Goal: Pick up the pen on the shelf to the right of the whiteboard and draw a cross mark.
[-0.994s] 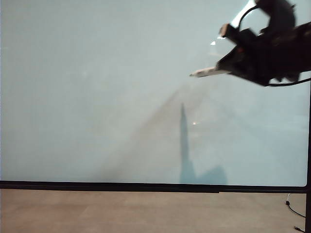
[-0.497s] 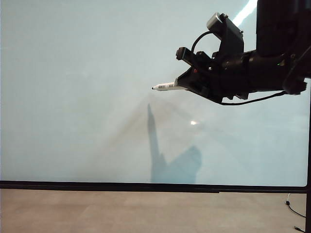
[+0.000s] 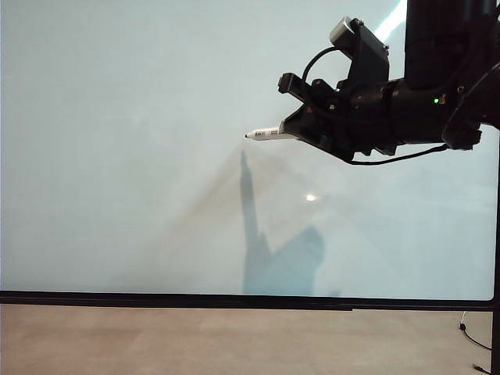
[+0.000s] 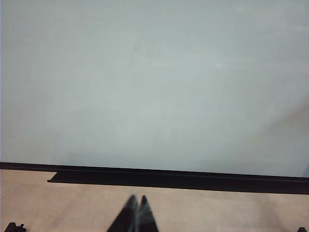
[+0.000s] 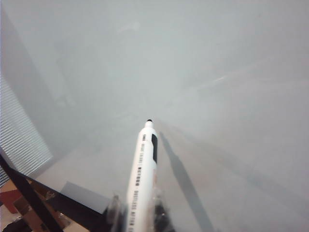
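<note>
Pen (image 3: 271, 133) jutted leftward out of the right gripper (image 3: 303, 129), which was clamped on its rear half in the upper right of the exterior frame. The dark tip pointed toward the middle of the whiteboard (image 3: 117, 156); whether it touched the glossy surface could not be told. A long shadow of pen and arm fell on the board below. In the right wrist view the pen (image 5: 143, 169) rose from between the gripper (image 5: 137, 212) fingers, its barrel printed with small dark markings. The left gripper (image 4: 136, 212) sat low at the bottom centre of its own view, fingers pressed together, above the bench (image 4: 231, 212) and short of the board's black frame (image 4: 193, 179). No drawn mark was visible on the board.
</note>
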`<state>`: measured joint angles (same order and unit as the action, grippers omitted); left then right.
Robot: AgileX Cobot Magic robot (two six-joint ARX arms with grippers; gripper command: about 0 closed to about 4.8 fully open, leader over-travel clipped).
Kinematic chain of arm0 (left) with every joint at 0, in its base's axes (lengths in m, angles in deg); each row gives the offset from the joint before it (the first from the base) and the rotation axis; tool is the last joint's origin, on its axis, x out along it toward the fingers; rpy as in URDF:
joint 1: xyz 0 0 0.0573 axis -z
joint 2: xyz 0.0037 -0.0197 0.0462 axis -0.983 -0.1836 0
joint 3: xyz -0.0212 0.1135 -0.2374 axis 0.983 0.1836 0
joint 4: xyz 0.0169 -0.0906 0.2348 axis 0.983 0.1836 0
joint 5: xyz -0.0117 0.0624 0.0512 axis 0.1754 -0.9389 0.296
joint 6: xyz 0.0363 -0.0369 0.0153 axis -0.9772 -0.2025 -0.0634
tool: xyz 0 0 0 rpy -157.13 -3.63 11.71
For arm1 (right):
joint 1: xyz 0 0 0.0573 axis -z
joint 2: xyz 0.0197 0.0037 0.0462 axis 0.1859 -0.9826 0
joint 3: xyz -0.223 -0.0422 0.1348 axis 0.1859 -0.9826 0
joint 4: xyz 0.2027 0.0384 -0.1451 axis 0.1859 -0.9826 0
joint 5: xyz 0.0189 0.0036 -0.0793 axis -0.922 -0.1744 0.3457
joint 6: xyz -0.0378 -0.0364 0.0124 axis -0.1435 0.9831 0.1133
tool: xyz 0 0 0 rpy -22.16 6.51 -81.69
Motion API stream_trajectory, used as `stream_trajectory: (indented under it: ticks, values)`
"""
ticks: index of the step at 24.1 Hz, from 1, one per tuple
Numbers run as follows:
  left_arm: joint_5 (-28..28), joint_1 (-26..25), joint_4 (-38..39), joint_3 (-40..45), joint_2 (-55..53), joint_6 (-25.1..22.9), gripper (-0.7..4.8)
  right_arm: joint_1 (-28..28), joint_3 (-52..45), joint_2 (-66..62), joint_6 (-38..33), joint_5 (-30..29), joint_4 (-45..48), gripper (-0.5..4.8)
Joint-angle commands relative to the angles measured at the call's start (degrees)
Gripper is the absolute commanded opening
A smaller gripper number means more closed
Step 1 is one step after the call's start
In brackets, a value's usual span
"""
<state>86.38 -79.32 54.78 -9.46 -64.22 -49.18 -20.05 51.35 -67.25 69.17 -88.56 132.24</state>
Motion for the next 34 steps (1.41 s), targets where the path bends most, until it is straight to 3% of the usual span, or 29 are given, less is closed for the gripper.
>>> stream_trajectory:
  ticks: [1, 22, 34]
  values:
    - [0.0, 0.0, -0.7, -0.2, 0.0, -0.2, -0.05, 0.0, 0.5, 0.1, 0.0, 1.6, 1.1, -0.06]
    - [0.0, 0.0, -0.7, -0.2, 0.0, -0.2, -0.05, 0.0, 0.6, 0.1, -0.6, 6.8, -2.1, -0.06]
    - [0.0, 0.0, -0.7, -0.2, 0.0, -0.2, -0.04, -0.1, -4.5, 0.1, -1.9, 12.3, -0.3, -0.05]
